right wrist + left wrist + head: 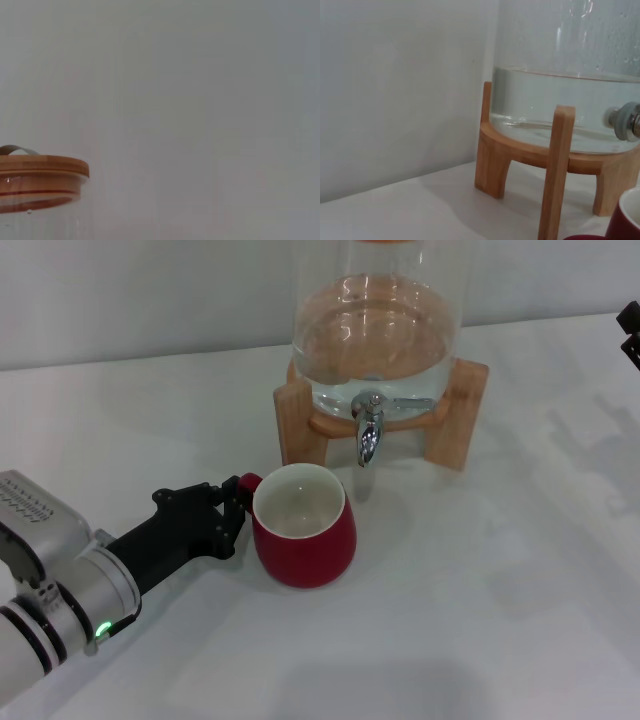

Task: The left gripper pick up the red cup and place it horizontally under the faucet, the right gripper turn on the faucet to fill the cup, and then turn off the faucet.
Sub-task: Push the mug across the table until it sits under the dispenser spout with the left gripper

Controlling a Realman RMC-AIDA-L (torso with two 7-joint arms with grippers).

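The red cup [305, 530] stands upright with its white inside empty, just in front and to the left of the faucet [368, 435]. The spout ends above the table by the cup's far right rim. My left gripper [236, 508] reaches in from the left and is shut on the cup's small handle [249, 481]. The left wrist view shows the cup's edge [627, 220] and the faucet's base [625, 122]. Only a black tip of my right gripper [630, 332] shows, at the right edge, well away from the faucet.
The glass jar [375, 330], partly filled with water, sits on a wooden stand [455, 415] at the back of the white table [480, 620]. The right wrist view shows the jar's wooden lid [40, 175] against a plain wall.
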